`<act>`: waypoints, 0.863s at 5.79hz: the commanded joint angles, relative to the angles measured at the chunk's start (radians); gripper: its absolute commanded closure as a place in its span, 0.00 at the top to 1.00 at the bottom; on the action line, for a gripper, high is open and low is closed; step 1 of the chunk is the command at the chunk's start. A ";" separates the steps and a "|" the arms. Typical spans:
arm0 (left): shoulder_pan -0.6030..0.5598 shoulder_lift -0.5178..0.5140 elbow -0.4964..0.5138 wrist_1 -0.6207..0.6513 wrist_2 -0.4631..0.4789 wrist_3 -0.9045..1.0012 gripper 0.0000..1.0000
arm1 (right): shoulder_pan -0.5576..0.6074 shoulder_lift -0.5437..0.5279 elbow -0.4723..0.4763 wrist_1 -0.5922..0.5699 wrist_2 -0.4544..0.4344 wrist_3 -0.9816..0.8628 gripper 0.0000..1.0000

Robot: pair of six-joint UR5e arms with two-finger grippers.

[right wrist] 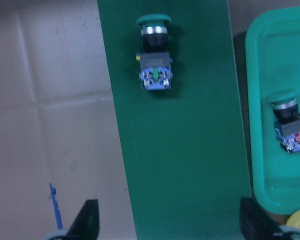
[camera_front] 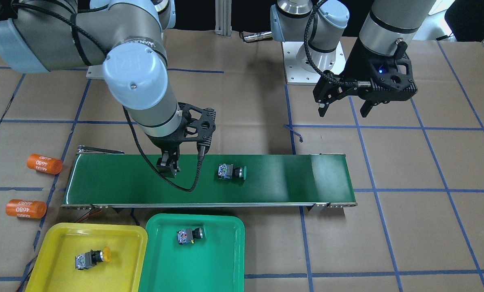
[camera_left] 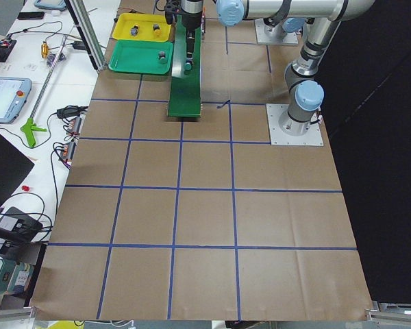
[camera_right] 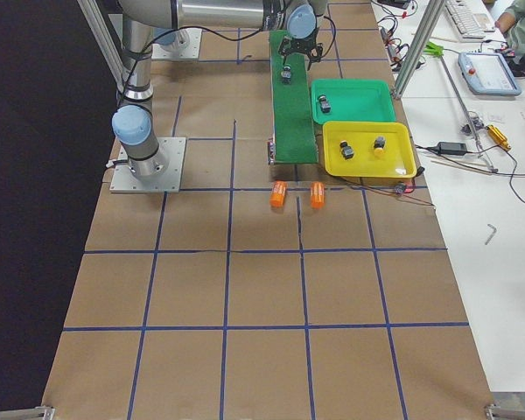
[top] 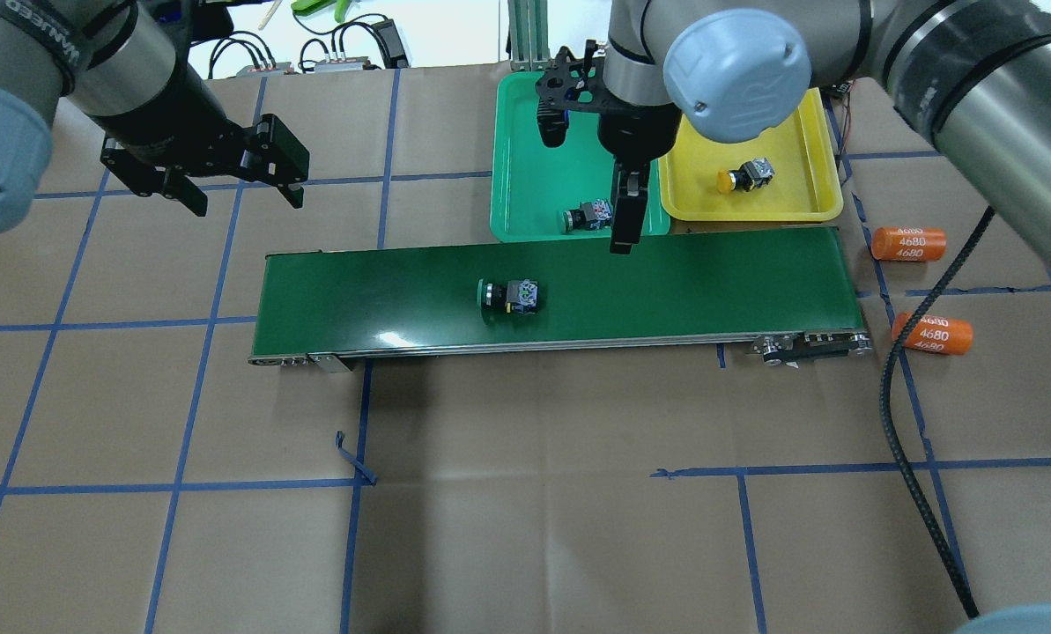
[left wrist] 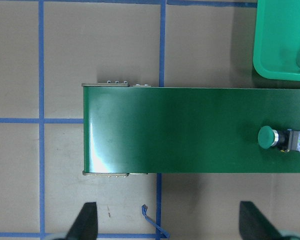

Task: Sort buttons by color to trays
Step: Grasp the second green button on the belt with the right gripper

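The brown paper surface point(camera_front: 408, 182), gridded in blue tape, carries a dark green conveyor belt point(camera_front: 290, 178) with the yellow tray point(camera_front: 120, 259) and the green tray point(camera_front: 221, 263) side by side along one edge of it. In the yellow tray we see a yellow button point(camera_front: 91, 258), and the right side view shows a second yellow button point(camera_right: 379, 143) there too. The green tray holds one green button point(camera_front: 190, 235). That leaves the last green button point(camera_front: 230, 172) lying on its side near the middle of the belt, so we judge the sorting close to done, with this pick the step in hand. The right gripper point(right wrist: 171, 225) hovers over the belt near the trays, its fingers spread wide across the belt and holding nothing, with the button's grey contact block facing it further along. The left gripper point(camera_front: 343, 108) hangs well apart over bare paper, also spread and empty. Next, we think, the right gripper must travel along the belt, come down around the black body and pinch its sides, then carry it to the green tray.
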 commanded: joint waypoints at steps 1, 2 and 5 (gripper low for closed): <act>0.000 0.000 0.000 0.000 -0.001 0.000 0.98 | 0.075 0.004 0.136 -0.233 -0.001 0.073 1.00; 0.005 0.000 -0.004 -0.001 -0.001 0.021 0.99 | 0.075 0.005 0.223 -0.403 0.001 0.045 1.00; 0.020 0.023 0.031 -0.018 -0.028 0.041 0.99 | 0.035 0.001 0.412 -0.622 -0.086 -0.075 1.00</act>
